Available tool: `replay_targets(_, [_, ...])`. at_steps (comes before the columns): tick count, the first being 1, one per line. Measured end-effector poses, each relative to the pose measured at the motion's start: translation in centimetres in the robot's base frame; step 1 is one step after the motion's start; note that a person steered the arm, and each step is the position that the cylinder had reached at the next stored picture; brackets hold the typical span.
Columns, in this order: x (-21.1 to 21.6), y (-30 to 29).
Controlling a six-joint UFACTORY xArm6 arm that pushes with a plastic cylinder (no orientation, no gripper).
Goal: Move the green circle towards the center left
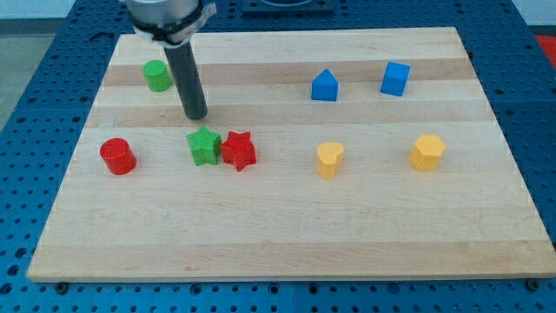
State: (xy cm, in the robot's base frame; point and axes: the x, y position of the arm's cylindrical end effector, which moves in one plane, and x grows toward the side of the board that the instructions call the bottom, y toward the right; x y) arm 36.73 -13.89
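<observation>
The green circle [157, 76] stands near the view's top left of the wooden board [287, 226]. My tip [196, 116] rests on the board to the right of and below the green circle, a short gap apart from it. The tip is just above the green star [203, 145], not touching it. A red star [238, 150] touches the green star's right side. A red circle [117, 156] sits at the center left.
A blue pentagon-like block [324, 86] and a blue cube [395, 78] stand at the top right. A yellow heart [329, 161] and a yellow hexagon [427, 151] sit at the center right. The board's edges border a blue perforated table.
</observation>
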Motion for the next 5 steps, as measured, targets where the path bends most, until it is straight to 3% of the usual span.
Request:
replay_targets(2, [-8.5, -0.9])
replay_targets(3, [-11.4, -4.2])
replay_targets(4, [-11.1, -8.4])
replay_targets(5, [-7.2, -10.7])
